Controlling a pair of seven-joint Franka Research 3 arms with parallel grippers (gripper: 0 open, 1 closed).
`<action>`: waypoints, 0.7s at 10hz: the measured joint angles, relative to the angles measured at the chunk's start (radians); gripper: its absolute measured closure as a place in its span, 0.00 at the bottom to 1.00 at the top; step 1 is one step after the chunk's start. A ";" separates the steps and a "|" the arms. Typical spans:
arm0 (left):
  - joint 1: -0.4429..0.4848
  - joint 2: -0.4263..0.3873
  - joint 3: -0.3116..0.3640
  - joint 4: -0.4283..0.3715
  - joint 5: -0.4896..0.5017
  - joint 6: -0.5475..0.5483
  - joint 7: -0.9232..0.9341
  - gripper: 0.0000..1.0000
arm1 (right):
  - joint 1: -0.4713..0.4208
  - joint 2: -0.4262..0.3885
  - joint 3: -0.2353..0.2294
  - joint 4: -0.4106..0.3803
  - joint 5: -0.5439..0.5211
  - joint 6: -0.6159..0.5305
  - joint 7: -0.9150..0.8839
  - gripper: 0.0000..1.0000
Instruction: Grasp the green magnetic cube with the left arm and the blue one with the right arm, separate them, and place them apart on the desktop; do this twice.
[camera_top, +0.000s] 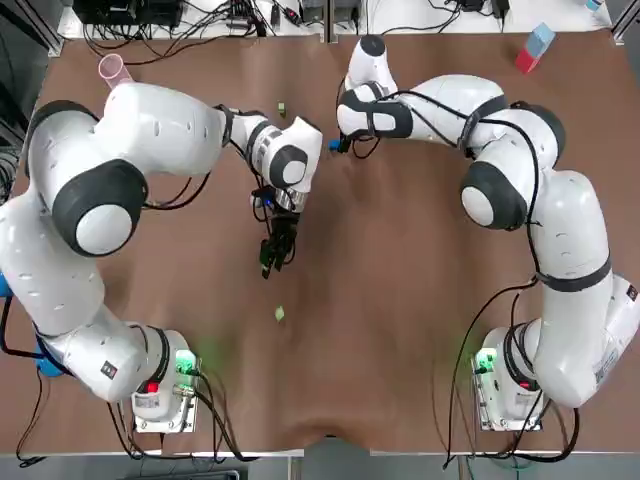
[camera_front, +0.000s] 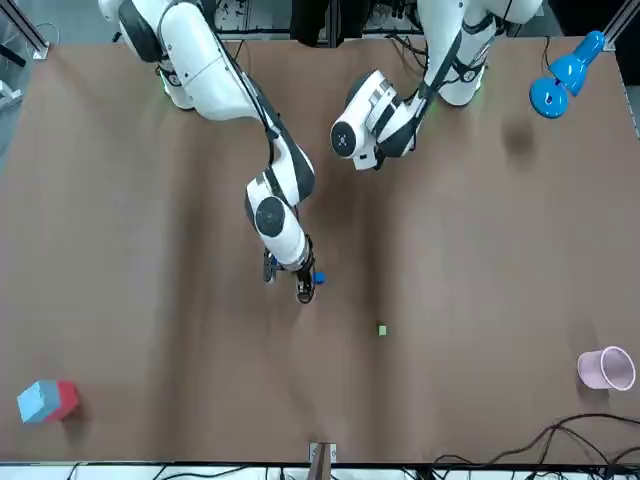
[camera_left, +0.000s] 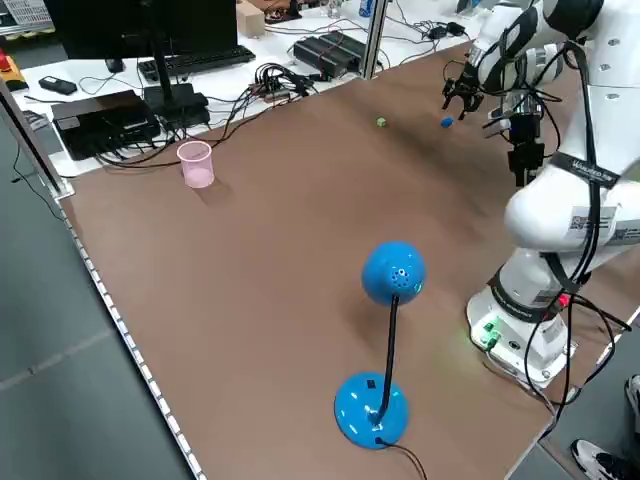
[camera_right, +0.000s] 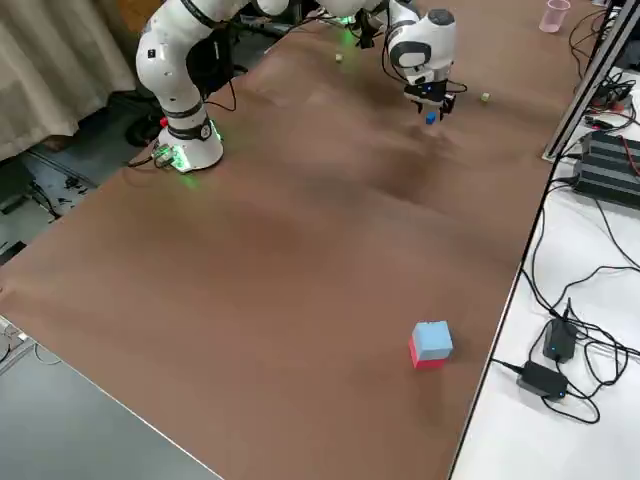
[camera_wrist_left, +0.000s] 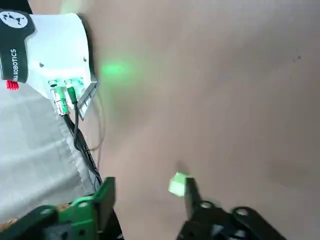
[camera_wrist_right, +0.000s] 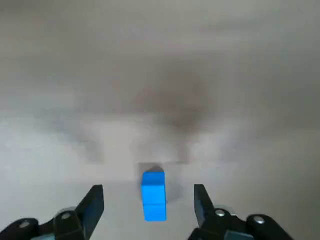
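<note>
Both grippers open and empty; blue and green cubes sit apart on the table.
The right gripper is at the far middle of the table, fingers spread on either side of the blue cube, with a gap showing on each side; the cube rests on the surface. The left gripper hangs over mid-table with its fingers apart, holding nothing. One green cube lies on the table on the robot's side of it; in the wrist view it shows just beside one finger, contact unclear. A second green cube sits farther back, near the blue cube but not touching. A pink cup and a blue-and-red block stand at the far corners.
</note>
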 joint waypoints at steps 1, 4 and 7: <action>0.027 0.003 0.004 0.005 0.007 0.035 0.000 0.12 | 0.001 0.006 0.001 0.000 0.000 0.007 0.000 0.19; 0.318 0.019 0.009 0.136 0.025 0.265 0.039 0.00 | 0.002 0.010 0.002 0.000 0.001 0.022 0.000 0.22; 0.318 0.220 0.021 0.482 0.025 0.305 -0.060 0.00 | 0.000 0.012 0.000 -0.002 0.001 0.032 0.000 0.22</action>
